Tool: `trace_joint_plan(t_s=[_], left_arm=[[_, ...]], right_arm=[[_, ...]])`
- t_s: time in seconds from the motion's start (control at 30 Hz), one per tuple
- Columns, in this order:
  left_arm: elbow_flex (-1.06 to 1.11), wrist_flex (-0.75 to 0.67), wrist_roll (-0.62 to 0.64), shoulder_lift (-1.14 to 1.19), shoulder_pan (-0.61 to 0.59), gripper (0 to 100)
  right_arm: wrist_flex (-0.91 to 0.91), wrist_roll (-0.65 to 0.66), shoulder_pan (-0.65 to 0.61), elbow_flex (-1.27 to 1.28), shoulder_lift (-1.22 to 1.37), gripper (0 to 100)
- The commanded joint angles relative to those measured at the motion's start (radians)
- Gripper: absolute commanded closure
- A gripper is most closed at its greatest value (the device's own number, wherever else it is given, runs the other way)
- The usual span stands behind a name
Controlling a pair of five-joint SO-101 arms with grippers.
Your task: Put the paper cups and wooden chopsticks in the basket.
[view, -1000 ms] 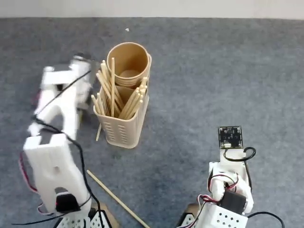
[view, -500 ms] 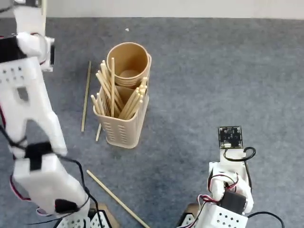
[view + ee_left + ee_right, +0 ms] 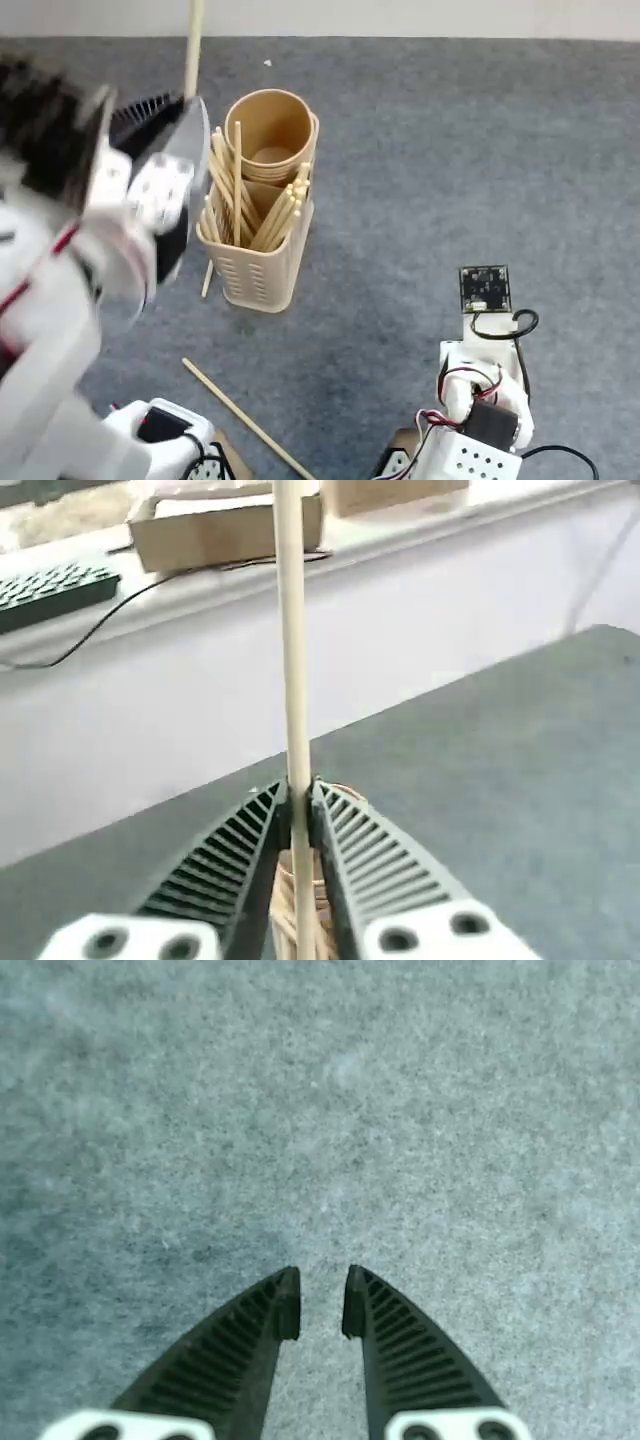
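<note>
Swung up off the carpet with a chopstick (image 3: 193, 45) pinched in the left gripper (image 3: 298, 790), blurred at left beside the basket (image 3: 262, 275), stick's top cut off, with the right gripper (image 3: 320, 1305) barely parted, empty.

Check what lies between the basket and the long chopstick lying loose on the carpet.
In the high view, bare grey carpet separates the basket from the loose chopstick; a shorter stick lies beside the basket's foot.
</note>
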Motion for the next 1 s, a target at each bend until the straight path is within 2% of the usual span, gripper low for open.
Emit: trace_joint_plan(t_s=[0.0, 0.1, 0.17, 0.3, 0.37, 0.47, 0.53, 0.8, 0.97], left_arm=[[0.191, 0.003, 0.009, -0.173, 0.044, 100], [0.455, -0.069, 0.009, -0.334, 0.045, 100], [0.676, -0.166, 0.006, -0.458, 0.044, 100], [1.113, -0.497, 0.008, -0.661, 0.031, 100], [1.237, -0.638, 0.014, -0.664, 0.008, 99], [1.311, -0.802, 0.017, -0.595, 0.005, 98], [1.313, -0.856, 0.017, -0.535, 0.005, 97], [1.382, -0.898, 0.015, -0.433, 0.008, 96], [1.443, -0.898, 0.014, -0.458, -0.024, 84]], right_arm=[[0.004, 0.009, 0.016, 0.156, -0.001, 91.0], [0.004, 0.009, 0.016, 0.156, -0.001, 91.0], [0.004, 0.009, 0.016, 0.156, -0.001, 91.0], [0.004, 0.009, 0.016, 0.156, -0.001, 91.0], [0.004, 0.009, 0.016, 0.156, -0.001, 91.0], [0.004, 0.009, 0.016, 0.156, -0.001, 91.0], [0.004, 0.009, 0.016, 0.156, -0.001, 91.0], [0.004, 0.009, 0.016, 0.156, -0.001, 91.0], [0.004, 0.009, 0.016, 0.156, -0.001, 91.0]])
